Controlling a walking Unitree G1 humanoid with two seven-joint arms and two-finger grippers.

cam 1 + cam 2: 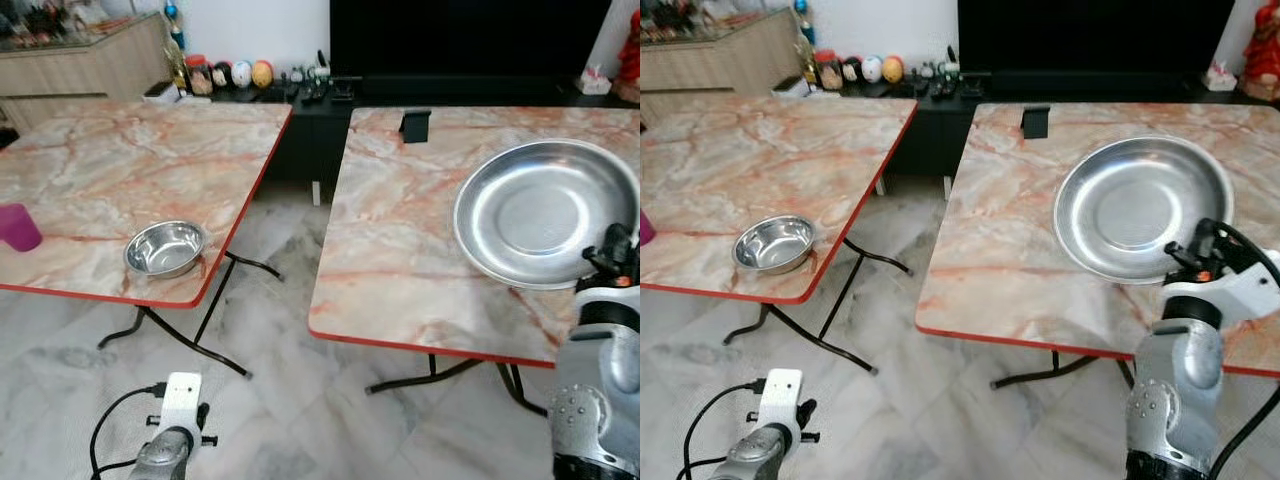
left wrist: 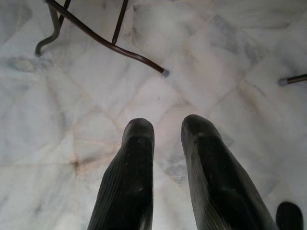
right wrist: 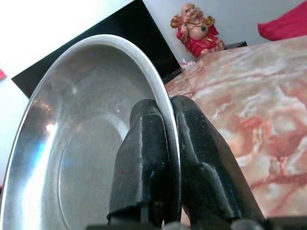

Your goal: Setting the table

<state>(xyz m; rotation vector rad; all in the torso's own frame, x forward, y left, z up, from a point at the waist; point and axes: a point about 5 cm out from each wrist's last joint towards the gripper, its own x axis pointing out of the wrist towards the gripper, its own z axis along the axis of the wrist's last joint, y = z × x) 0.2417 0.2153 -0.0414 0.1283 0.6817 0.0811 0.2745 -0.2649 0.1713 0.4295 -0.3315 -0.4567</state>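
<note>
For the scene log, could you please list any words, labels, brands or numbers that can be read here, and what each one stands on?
None can be read.
Large steel plate, pinched at its rim by the right gripper: no marking shows.
Small steel bowl: no marking shows.
Pink cup: plain.
Jars and painted balls on the far dark cabinet: any print is too small and blurred.

Bright, even indoor light fills the room — soft glare on the steel plate (image 1: 545, 212), white wall blown out in the right wrist view, floor (image 2: 192, 62) pale, focus sharp.
</note>
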